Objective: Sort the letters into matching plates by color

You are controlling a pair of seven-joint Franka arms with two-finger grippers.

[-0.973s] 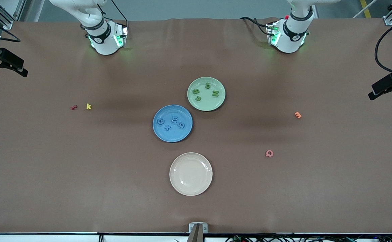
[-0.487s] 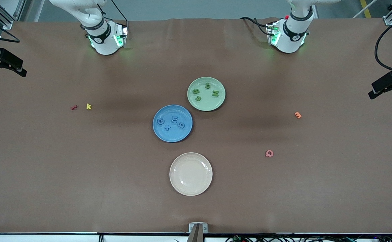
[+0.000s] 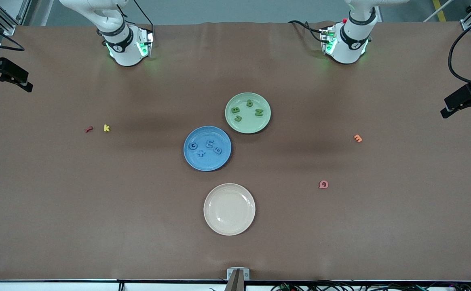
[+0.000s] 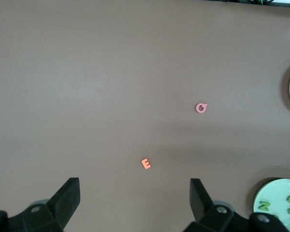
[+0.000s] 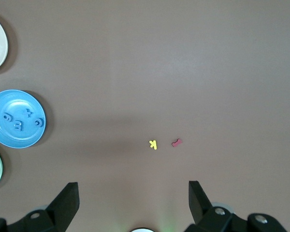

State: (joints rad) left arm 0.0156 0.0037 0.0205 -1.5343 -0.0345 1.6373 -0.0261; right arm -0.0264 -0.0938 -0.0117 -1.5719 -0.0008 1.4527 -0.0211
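Nothing on the desk has shifted since the earlier frames: plates and letters lie exactly where they were a second ago.

The blue plate sits near the desk's middle and carries all four blue letters. The pale green plate lies at about 1 o'clock from it, farther from the front camera, their rims almost touching, and holds the four green letters. The cream plate lies at 5 o'clock from the blue plate, nearer the camera, bare.

Four stray letters lie on the desk. The red letter and the yellow letter lie just beside each other toward the right arm's end, at 9 o'clock from the blue plate. The orange letter and the pink letter lie toward the left arm's end, the pink one at 7 o'clock from the orange and nearer the camera.

Both arms wait, drawn back high above the desk as before. The left pincer hangs over bare desk close to the orange letter, its fingers spread wide with nothing between them. The right pincer hangs over bare desk close to the yellow and red letters, likewise spread wide and holding nothing.
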